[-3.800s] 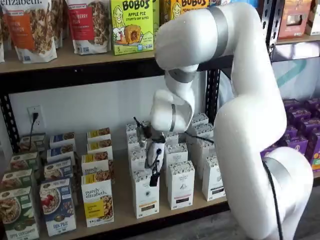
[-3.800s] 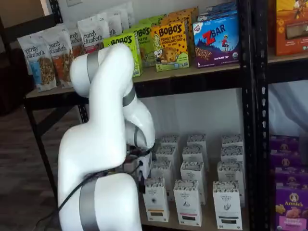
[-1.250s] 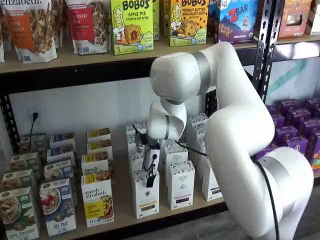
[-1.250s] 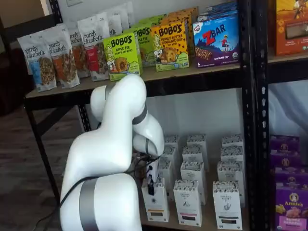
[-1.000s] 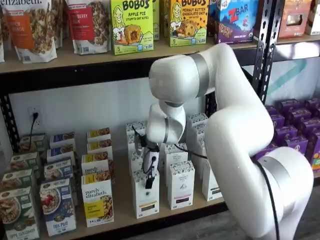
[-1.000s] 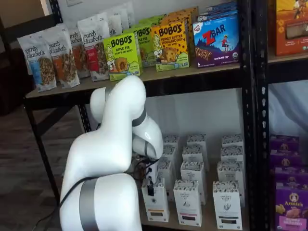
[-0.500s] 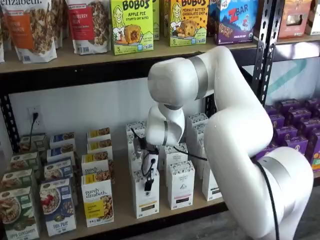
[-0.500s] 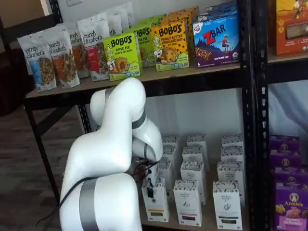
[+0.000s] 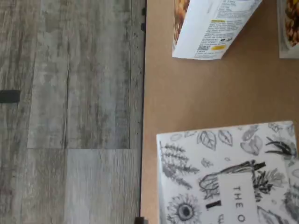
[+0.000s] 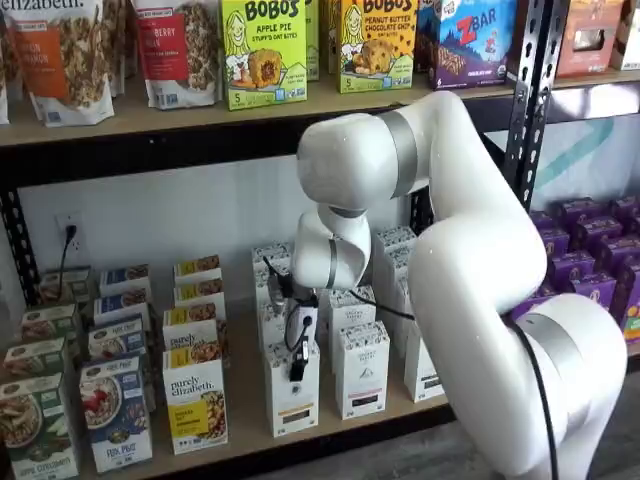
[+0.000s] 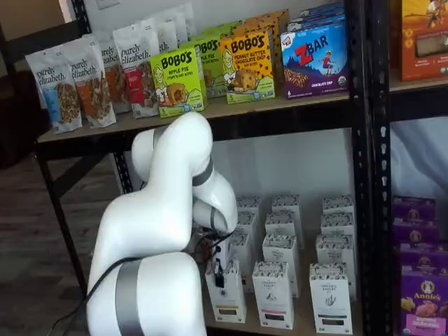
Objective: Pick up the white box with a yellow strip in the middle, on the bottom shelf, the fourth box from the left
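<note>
1. The white arm [image 10: 480, 280] fills the near foreground in both shelf views, bending down toward the front edge of the bottom shelf [image 10: 240, 440].
2. The hand [image 10: 298, 365] hangs at the top of the white box [image 10: 292, 395], its black fingers [image 10: 299, 358] lying against the box's upper front; a cable loops beside them. From these views I cannot tell whether the hand is released or clenched on the box, since only a side-on sliver of the fingers shows.
3. The white box stands upright at the front of the bottom shelf, its tan-yellow strip low on the face. A purely elizabeth box [image 10: 195, 405] with a yellow block stands just to its left, and a like white carton with a pink strip [image 10: 362, 370] just to its right.
4. In the wrist view, a leaf-patterned box top [image 9: 229, 172] sits on the tan shelf board beside grey wood floor [image 9: 70, 112].
5. Farther back, more white cartons stand in rows behind the front ones.
6. On the higher shelf stand Bobo's boxes [image 10: 263, 52] and granola bags [image 10: 60, 55].
</note>
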Robot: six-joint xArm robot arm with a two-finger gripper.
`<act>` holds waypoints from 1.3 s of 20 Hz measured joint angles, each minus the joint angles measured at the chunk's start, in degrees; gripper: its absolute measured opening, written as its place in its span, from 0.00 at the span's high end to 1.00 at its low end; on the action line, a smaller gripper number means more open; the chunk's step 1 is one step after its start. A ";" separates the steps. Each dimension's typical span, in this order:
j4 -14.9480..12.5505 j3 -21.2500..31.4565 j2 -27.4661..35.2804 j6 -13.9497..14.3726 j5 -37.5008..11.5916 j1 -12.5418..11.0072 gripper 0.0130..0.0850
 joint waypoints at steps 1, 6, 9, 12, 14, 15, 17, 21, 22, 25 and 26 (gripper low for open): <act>0.05 0.10 -0.07 -0.07 -0.02 -0.03 0.22; 0.70 0.52 -0.46 -0.87 0.02 -0.25 0.39; 1.23 0.62 -0.67 -1.43 0.36 -0.37 0.44; 1.07 0.90 -1.15 -1.42 0.99 -0.57 0.44; 1.58 1.44 -1.56 -1.92 0.69 -0.58 0.44; 1.91 1.82 -1.87 -2.25 0.50 -0.60 0.44; 2.13 2.58 -2.52 -2.50 0.35 -0.65 0.44; 2.02 4.70 -4.20 -2.29 0.37 -0.43 0.44; 1.65 5.24 -4.67 -1.90 0.62 -0.34 0.44; -0.44 6.74 -6.01 0.09 1.99 -0.19 0.44; -0.66 7.64 -6.73 0.33 2.40 -0.12 0.44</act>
